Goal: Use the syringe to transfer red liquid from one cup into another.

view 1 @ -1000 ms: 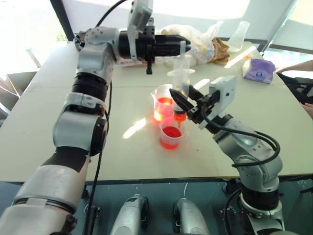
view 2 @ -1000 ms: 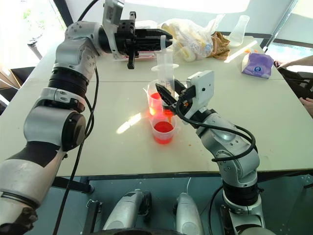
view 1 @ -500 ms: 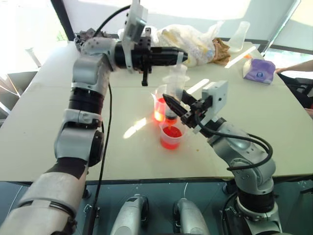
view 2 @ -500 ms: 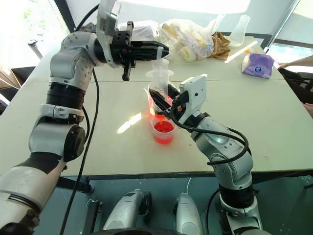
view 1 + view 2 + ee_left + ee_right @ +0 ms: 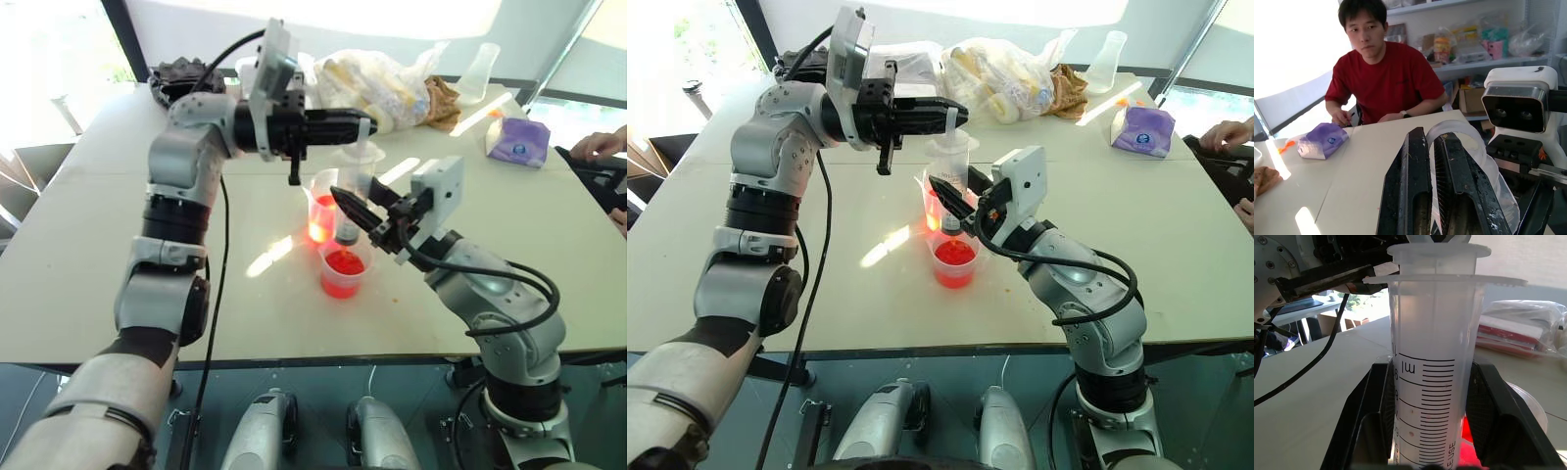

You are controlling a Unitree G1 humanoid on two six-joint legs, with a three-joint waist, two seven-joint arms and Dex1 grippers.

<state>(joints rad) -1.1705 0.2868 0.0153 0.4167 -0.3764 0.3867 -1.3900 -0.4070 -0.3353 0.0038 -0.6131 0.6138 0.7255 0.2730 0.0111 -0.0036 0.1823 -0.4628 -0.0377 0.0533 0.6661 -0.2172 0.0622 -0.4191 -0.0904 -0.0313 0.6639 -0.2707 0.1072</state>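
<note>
On the table, both clenched hands hold the syringe above the red-filled small cup.

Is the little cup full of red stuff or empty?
Partly full. The small cup holds red liquid in its lower part, with clear wall showing above it.

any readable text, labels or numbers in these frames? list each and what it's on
"ml" on the syringe barrel, above its graduation lines.
"USE" runs lengthwise low on that barrel; the rest of the line is cut off.
Digits by the graduations: partly hidden by the right gripper, one looks like "9", not certain.
Purple packet: round mark, too small to read.
Bags at the table's far edge and shelf goods behind the person: no legible print.
</note>
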